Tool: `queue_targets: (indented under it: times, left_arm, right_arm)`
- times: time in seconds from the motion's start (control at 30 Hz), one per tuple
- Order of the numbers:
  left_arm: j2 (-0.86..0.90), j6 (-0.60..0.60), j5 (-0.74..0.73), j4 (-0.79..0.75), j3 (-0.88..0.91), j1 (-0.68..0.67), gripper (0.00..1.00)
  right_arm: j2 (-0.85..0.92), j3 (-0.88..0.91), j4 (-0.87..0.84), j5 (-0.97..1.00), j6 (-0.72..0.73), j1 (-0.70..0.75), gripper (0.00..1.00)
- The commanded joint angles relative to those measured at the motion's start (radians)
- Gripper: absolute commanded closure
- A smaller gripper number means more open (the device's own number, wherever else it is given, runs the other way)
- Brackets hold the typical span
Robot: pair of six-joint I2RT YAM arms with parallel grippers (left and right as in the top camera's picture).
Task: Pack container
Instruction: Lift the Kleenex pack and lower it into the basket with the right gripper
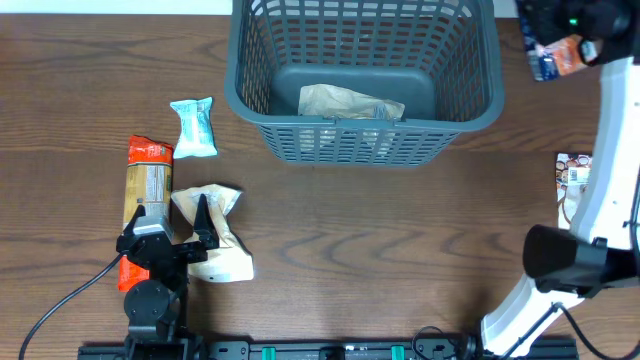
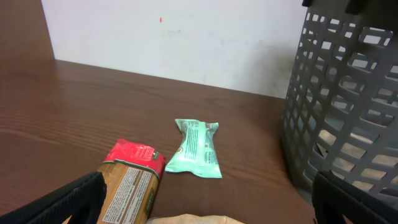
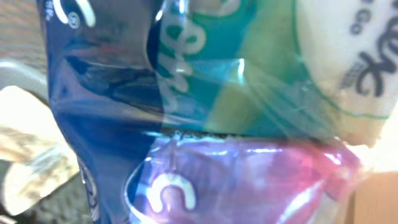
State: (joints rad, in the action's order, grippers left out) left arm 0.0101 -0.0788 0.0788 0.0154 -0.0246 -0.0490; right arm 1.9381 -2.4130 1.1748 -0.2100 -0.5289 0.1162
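The container (image 1: 470, 100), a dark grey lattice basket, stands at the back centre with a beige packet (image 1: 345, 103) lying inside. My right gripper (image 1: 563, 42) hovers just past the basket's right rim, shut on a blue and orange snack packet (image 1: 556, 58); that packet (image 3: 186, 112) fills the right wrist view and hides the fingers. My left gripper (image 1: 172, 215) is open at the front left, low over a crumpled beige packet (image 1: 218, 245) and beside a tan and red packet (image 1: 148, 180). In the left wrist view the basket wall (image 2: 348, 106) rises at the right.
A teal packet (image 1: 193, 127) (image 2: 198, 149) lies left of the basket, ahead of the left gripper. The tan and red packet (image 2: 130, 183) runs under the left finger. Another printed packet (image 1: 572, 172) lies at the right edge, partly hidden by the white right arm (image 1: 610, 150).
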Motion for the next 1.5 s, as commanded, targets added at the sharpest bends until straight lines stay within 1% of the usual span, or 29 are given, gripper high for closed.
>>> queue_targets:
  times: [0.0,0.13,0.3,0.4,0.6,0.77,1.37,1.43,1.47]
  left_arm:
    - [-0.008,-0.01,0.008,0.003,0.018,-0.005,0.01]
    - [-0.008,-0.01,0.008,0.003,0.018,-0.005,0.01]
    - [-0.008,-0.01,0.008,0.003,0.018,-0.005,0.01]
    - [-0.008,-0.01,0.008,0.003,0.018,-0.005,0.01]
    - [-0.008,-0.01,0.008,0.003,0.018,-0.005,0.01]
    - [-0.008,-0.01,0.007,0.003,0.018,-0.005,0.01]
    - [-0.008,-0.01,0.008,0.003,0.018,-0.005,0.01]
    - [-0.008,-0.01,0.008,0.003,0.018,-0.005,0.01]
    - [-0.008,-0.01,0.008,0.003,0.018,-0.005,0.01]
  right_arm:
    - [-0.07,-0.009,-0.004,-0.016,-0.083,-0.062,0.99]
    - [-0.086,-0.009,0.017,-0.02,-0.161,-0.136,0.99]
    - [-0.086,-0.008,0.105,-0.083,-0.344,-0.233,0.99]
    - [-0.085,-0.008,0.119,-0.086,-0.393,-0.287,0.99]
    - [-0.077,-0.008,0.104,-0.087,-0.404,-0.343,0.99]
    - [-0.047,-0.006,0.105,-0.087,-0.404,-0.353,0.99]
    - [0.198,-0.006,0.132,-0.086,-0.403,-0.353,0.99]
    - [0.212,-0.006,0.135,-0.086,-0.403,-0.354,0.95]
    - [0.22,-0.006,0.136,-0.086,-0.403,-0.354,0.88]
